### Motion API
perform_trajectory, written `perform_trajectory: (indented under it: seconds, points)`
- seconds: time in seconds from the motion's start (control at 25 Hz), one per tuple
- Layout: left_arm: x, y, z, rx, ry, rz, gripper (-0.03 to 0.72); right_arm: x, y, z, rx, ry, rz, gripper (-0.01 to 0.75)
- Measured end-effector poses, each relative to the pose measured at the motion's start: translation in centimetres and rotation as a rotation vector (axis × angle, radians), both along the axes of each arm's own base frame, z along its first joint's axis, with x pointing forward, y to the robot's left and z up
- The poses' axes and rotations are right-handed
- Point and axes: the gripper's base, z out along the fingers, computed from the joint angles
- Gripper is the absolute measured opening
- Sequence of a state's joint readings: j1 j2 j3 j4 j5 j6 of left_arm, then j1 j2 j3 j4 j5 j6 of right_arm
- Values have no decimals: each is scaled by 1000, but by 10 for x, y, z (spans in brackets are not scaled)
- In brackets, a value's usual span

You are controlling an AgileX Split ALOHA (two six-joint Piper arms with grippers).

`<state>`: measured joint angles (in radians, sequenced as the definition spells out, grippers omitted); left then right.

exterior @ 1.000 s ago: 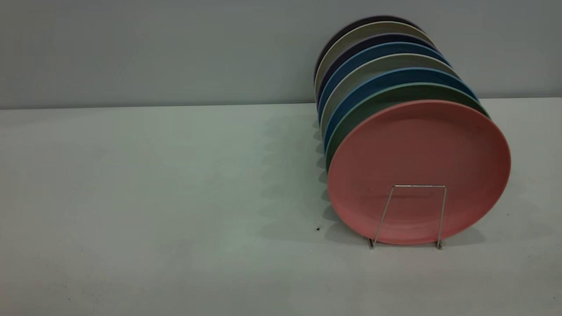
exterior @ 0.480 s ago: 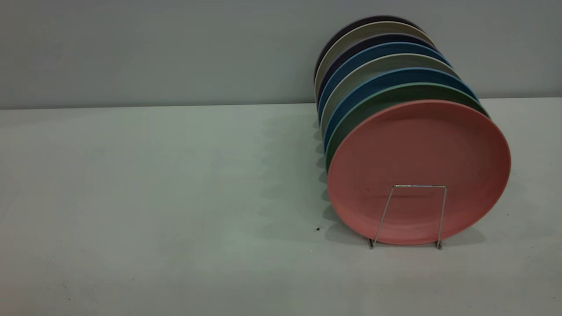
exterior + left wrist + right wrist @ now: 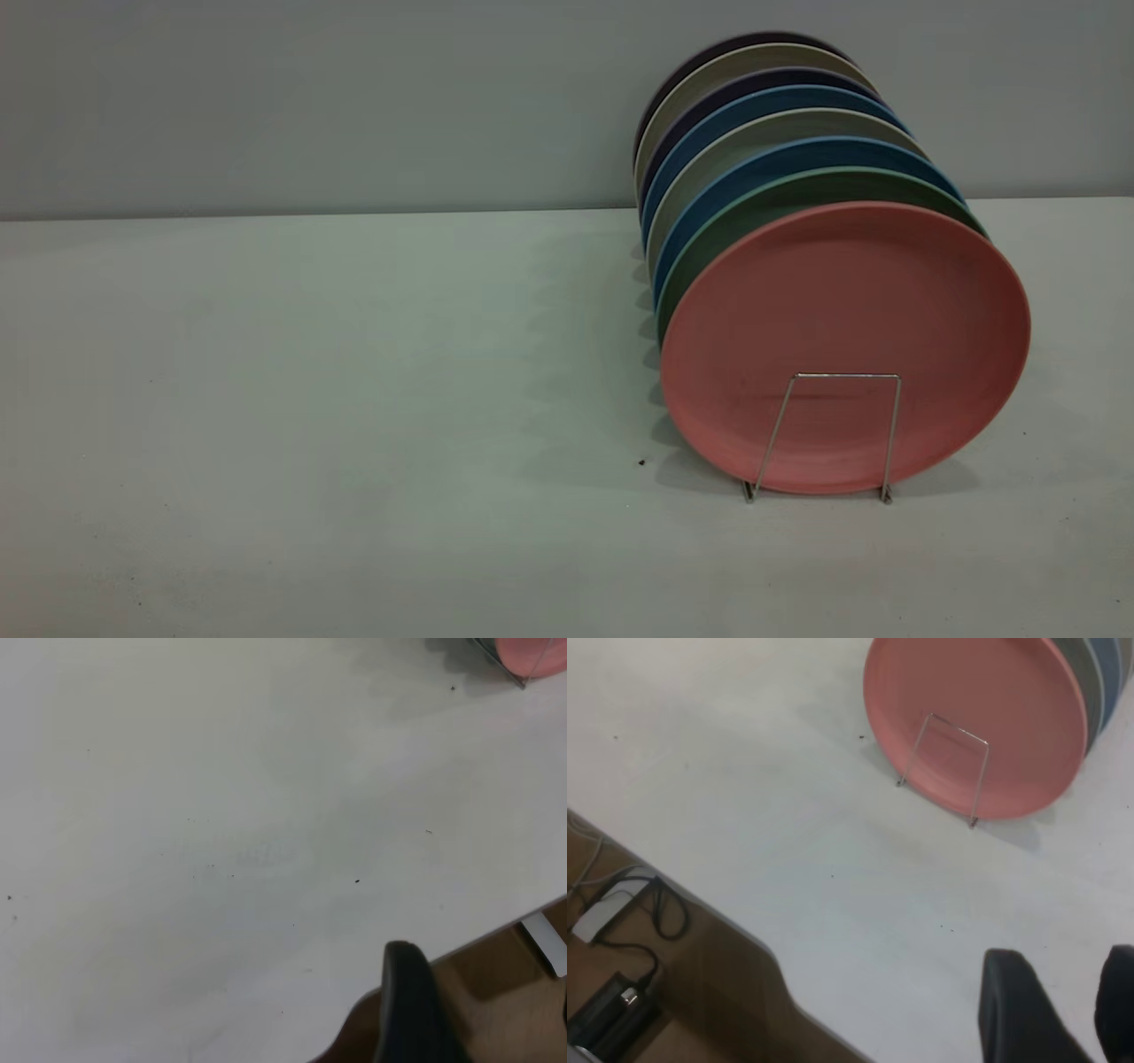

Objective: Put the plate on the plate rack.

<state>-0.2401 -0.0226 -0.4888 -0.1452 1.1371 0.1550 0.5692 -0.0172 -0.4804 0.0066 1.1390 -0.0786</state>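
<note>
The salmon-pink plate [image 3: 842,346] stands upright in the front slot of the silver wire plate rack [image 3: 846,376], behind the rack's front squared loop. It also shows in the right wrist view [image 3: 974,722] with the loop [image 3: 959,729] before it, and at a corner of the left wrist view [image 3: 536,651]. Neither gripper is in the exterior view. My right gripper [image 3: 1085,1010] is open and empty over the table, away from the rack. My left gripper [image 3: 483,1019] hangs over the table's edge, far from the rack, empty, one finger [image 3: 407,1001] showing.
Behind the pink plate stand a teal-green plate [image 3: 797,190], blue plates [image 3: 797,152] and several more. A grey wall runs behind the table. A black speck [image 3: 641,462] lies left of the rack. Cables and a power box [image 3: 611,904] lie beyond the table edge.
</note>
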Motion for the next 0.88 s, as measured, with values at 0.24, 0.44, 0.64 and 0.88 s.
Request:
perform_trajectory:
  seconds: [0.24,0.44,0.64,0.88]
  points:
    - [0,0,0,0,0,0,445,0,0,0,-1,0,-1,239]
    - [0,0,0,0,0,0,445,0,0,0,-1,0,-1,239]
    - [0,0,0,1,0,-1,445,0,0,0,-1,0,-1,239]
    - [0,0,0,2,-1,-1,445,-1,1,0,0,0,-158,239]
